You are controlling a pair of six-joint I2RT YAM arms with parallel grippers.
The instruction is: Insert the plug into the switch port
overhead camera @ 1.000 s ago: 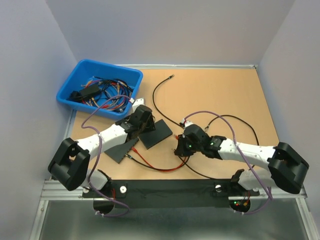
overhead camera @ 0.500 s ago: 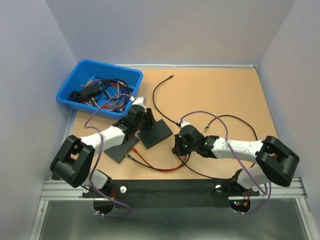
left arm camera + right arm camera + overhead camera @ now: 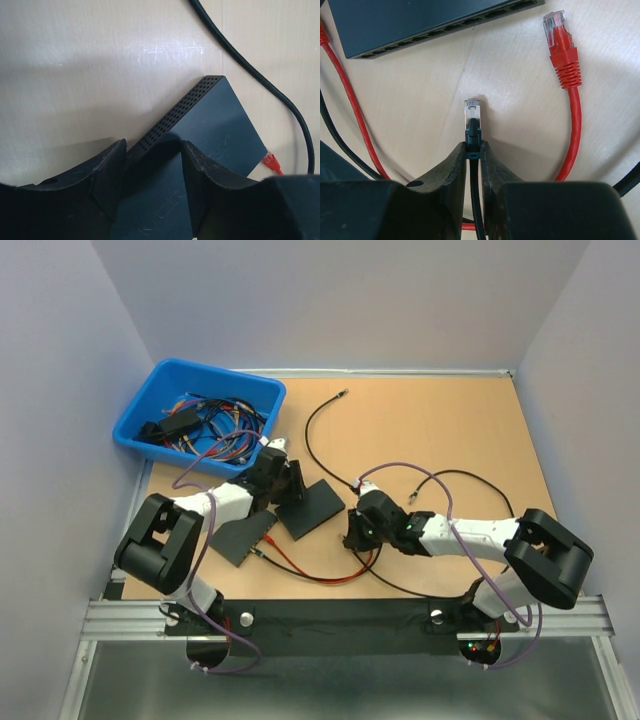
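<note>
Pinching a black cable [image 3: 474, 187] just behind its plug [image 3: 471, 111], the right gripper [image 3: 472, 150] has its fingers drawn narrow, shut on the cable. The plug sticks out past the fingertips, its clear end aimed toward the switch [image 3: 420, 20]. The plug is near the switch but apart from it, with bare tabletop between the plug's tip and the row of ports [image 3: 450, 26] along the switch's facing edge. It is in none of the ports.

To the right of the plug lies a red connector [image 3: 559, 42], unplugged, on the end of a red cable [image 3: 576, 120] that curves back toward the gripper. Another red strand runs down the left side of that view.

In the top view the switch lies flat on the tan table [image 3: 450, 430], between the two arms and turned at an angle, with a second flat black piece [image 3: 238, 537] just beside it on the left. The left gripper [image 3: 152, 147] sits at the switch's far left corner. Its fingers [image 3: 107, 180] are about half open, one on each side of the vented edge, and the black body fills the gap between them — whether they press on it I cannot tell.

A blue bin [image 3: 138, 412] full of tangled cables stands at the table's far left corner, well apart from the plug.
</note>
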